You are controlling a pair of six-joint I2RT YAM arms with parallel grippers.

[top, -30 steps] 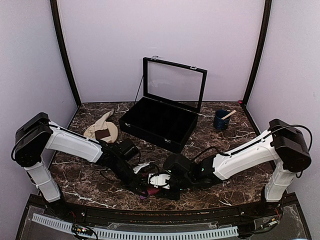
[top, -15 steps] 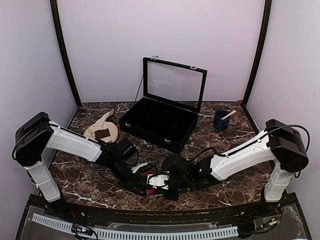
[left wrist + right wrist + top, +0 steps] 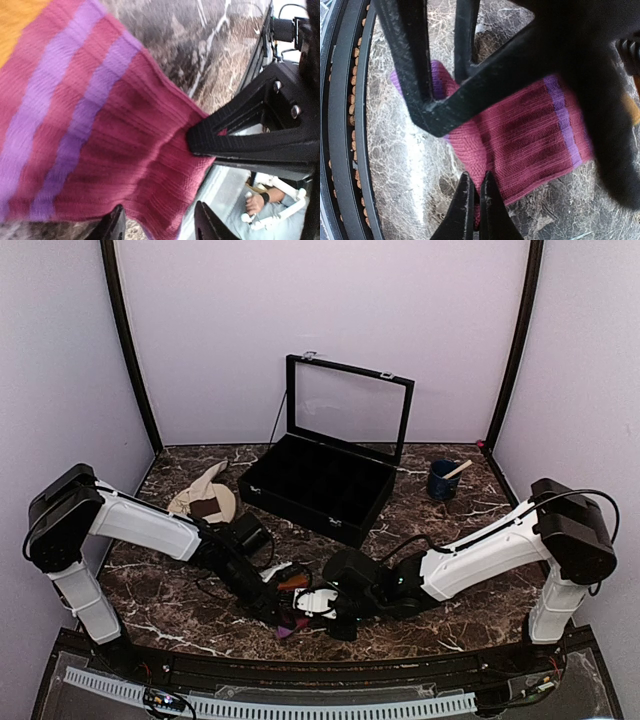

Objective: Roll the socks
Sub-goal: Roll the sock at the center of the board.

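**Table**, dark marble-veined slab (image 3: 480, 540): one. It bears everything below.
**Case**, black rectangular box with raised glass lid (image 3: 320, 485): one, far centre.
**Arms**, white and black: two. The left arm (image 3: 150, 525) and right arm (image 3: 480, 555) both reach to near centre.
**Plate**, round beige (image 3: 182, 508): one, far left.
**Socks**, soft fabric: two.
- The magenta-pink ribbed sock with purple stripes and orange end (image 3: 100, 150) lies on the table at near centre, between the grippers.
- The cream-beige sock with dark brown band (image 3: 206, 483) is draped on the plate, well apart from both grippers.

**Cup**, small blue (image 3: 440, 480), holding one pale stick (image 3: 458, 469): one, far right.
**Right gripper** (image 3: 477, 210): fingers nearly together, pinching the magenta hem edge.
**Left gripper** (image 3: 160, 227): fingers parted, holding nothing, straddling the same hem just beside the right gripper.
**Step, judged**: beginning the roll's first turn. The left gripper should pinch the hem too. Both should then fold it evenly toward the orange end, tight and taut, or the roll likely goes slack or skewed.
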